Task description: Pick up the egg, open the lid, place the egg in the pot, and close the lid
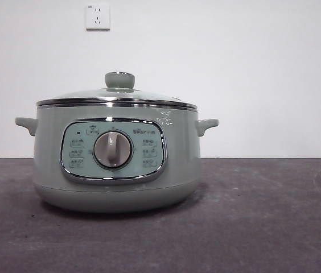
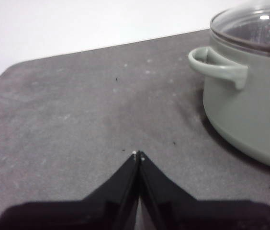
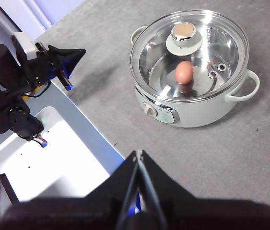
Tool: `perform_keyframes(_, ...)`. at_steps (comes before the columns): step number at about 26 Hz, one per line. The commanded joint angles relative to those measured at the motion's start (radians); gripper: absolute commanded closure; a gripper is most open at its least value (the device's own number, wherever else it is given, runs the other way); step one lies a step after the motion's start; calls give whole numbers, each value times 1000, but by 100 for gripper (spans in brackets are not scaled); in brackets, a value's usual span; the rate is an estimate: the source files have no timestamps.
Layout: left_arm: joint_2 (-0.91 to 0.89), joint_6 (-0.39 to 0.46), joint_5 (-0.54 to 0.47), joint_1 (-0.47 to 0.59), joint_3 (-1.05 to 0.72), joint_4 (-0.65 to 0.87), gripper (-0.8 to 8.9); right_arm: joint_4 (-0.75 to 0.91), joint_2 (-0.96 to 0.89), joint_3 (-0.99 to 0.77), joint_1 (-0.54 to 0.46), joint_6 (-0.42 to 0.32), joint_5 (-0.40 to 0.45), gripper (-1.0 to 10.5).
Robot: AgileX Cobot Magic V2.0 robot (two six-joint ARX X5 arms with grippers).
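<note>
Sage-green and chrome, the pot [image 1: 115, 165] stands on the dark grey bench [image 1: 263, 227] with its dial panel [image 1: 113, 149] facing the front camera. The lid [image 1: 116, 96] sits closed on its rim, the round knob [image 1: 119, 79] on top. Through the glass, the right wrist view shows the reddish-brown egg [image 3: 184, 71] lying on the pot's metal floor. The left gripper [image 2: 138, 155] hangs low over bare bench just beside one of the pot's side handles [image 2: 217, 67], its jaws pressed together and holding nothing. The right gripper [image 3: 139, 154] is high above the bench, well apart from the pot, jaws likewise together and empty. Two wall sockets [image 1: 97, 16] show behind.
</note>
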Motion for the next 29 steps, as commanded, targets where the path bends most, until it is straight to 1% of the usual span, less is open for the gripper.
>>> perform_keyframes(1,-4,-47,0,3,-18,5,817,-17,-2,-1,1,11,2,946)
perform_keyframes(5,-4,-60,2,3,-18,11,817,-17,-3,-1,1,11,2,946)
perform_keyframes(22,-4,-57,-2,3,-18,10,817,-17,-3,-1,1,8,3,948)
perform_keyframes(25,-4,-57,-2,3,-18,10,817,-17,-3,-1,1,-19,37,947)
perform_keyframes(29,-4,-57,-2,3,-18,10,817,-16,-13,-1,1,-18,93,947)
